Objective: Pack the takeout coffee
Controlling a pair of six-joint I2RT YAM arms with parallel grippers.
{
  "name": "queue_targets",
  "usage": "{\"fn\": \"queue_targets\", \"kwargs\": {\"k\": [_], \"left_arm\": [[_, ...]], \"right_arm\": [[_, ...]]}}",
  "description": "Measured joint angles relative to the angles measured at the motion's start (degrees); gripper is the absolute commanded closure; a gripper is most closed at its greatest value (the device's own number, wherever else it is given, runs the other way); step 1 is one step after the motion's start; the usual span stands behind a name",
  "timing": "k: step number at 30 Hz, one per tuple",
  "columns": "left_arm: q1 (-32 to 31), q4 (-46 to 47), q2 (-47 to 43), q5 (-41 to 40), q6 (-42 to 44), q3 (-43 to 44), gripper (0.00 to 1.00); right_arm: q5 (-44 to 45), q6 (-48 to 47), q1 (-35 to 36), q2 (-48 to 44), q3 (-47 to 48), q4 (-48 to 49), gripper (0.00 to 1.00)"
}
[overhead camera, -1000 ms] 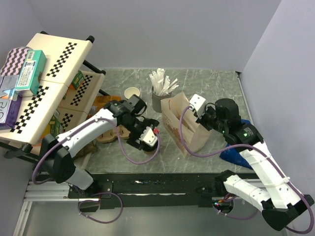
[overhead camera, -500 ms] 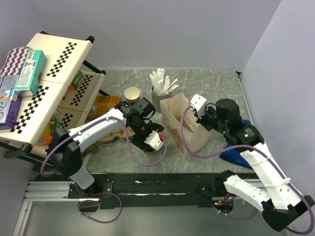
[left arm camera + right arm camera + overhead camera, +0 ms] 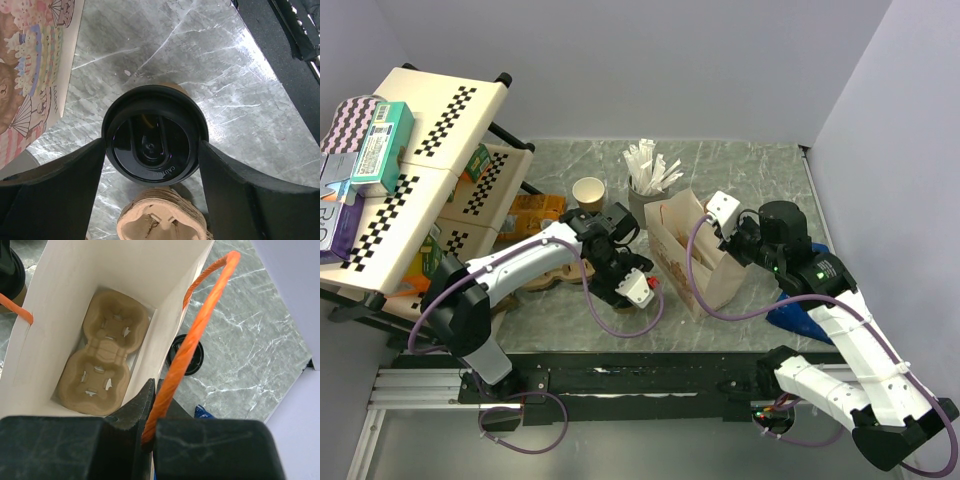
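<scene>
Your right claw (image 3: 152, 405) pinches the bag handle (image 3: 200, 320); your left claw (image 3: 151, 147) sits wide around the lidded cup (image 3: 150, 120), grip unsure, so a hard squeeze could crush it.

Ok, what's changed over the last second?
The left arm lowered a little, and the left pincer narrowed around the lidded cup; whether it grips yet is unclear. Unchanged: the right pincer stays shut on the bag's orange handle, and the open cup has not moved.
</scene>
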Motion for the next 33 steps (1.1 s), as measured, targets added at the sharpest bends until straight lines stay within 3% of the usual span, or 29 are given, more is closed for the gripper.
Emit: {"fn": "queue_targets", "kwargs": {"k": [6,33], "left_arm": [[-0.24,0.13,0.55,-0.37,-0.61,-0.02,0.26],[-1.46,0.76,1.46,-2.67,-3.17,0.0,0.23]], "right_arm": [[-0.11,0.0,-0.02,0.0,-0.02,0.0,1.0],[-0.44,0.04,-0.13,0.0,-0.02,0.04,1.0]]}}
